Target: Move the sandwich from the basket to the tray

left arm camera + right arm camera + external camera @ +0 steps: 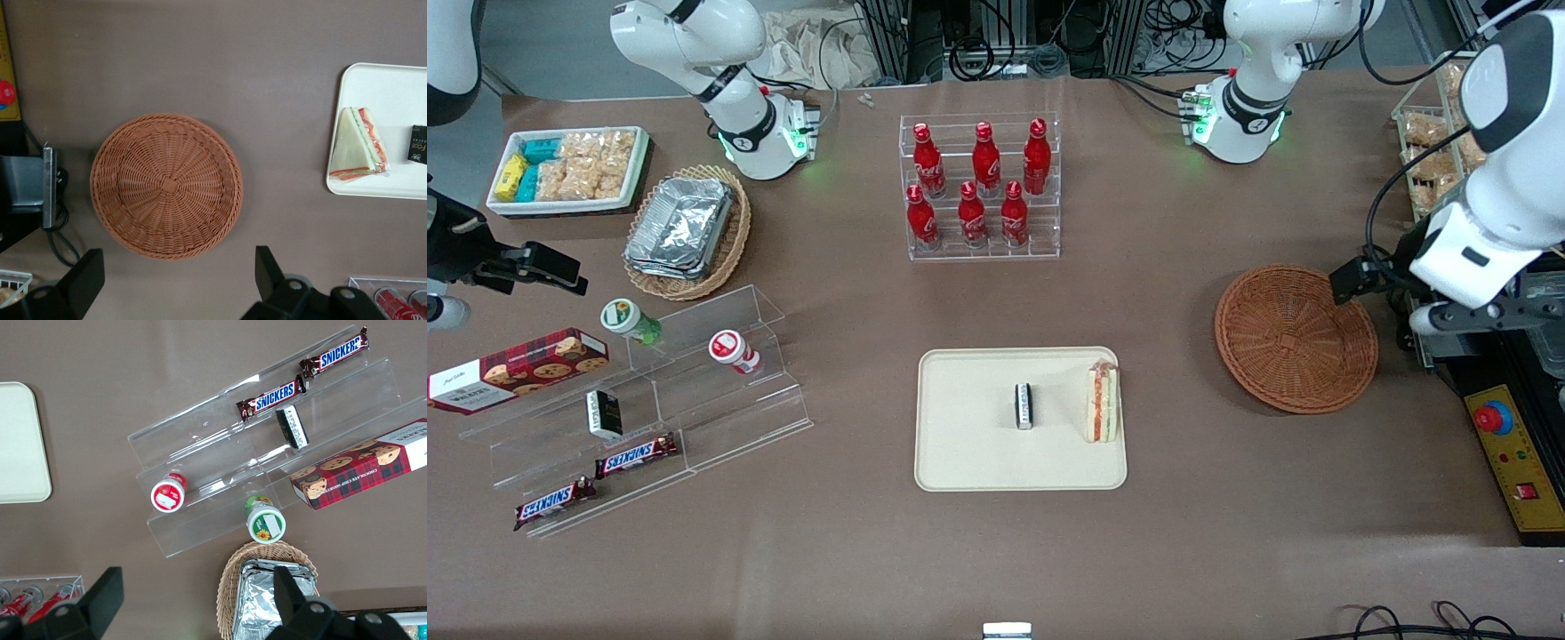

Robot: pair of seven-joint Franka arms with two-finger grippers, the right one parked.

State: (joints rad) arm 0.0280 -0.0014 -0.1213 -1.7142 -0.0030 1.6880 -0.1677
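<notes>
Nearest you, the cream tray (978,462) lies on the brown desk (854,551). On it, the sandwich (1101,402) rests along the edge toward the working arm, beside a small dark packet (1024,406). Your tool (175,283) hovers above the empty reddish-brown basket (166,185), fingers (267,267) spread wide, holding nothing.

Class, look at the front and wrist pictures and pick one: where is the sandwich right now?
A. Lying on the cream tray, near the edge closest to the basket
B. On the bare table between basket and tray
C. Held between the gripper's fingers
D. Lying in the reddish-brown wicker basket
A. The sandwich lies on the tray, beside a small dark packet; the basket is empty and the open gripper hovers above it.
</notes>
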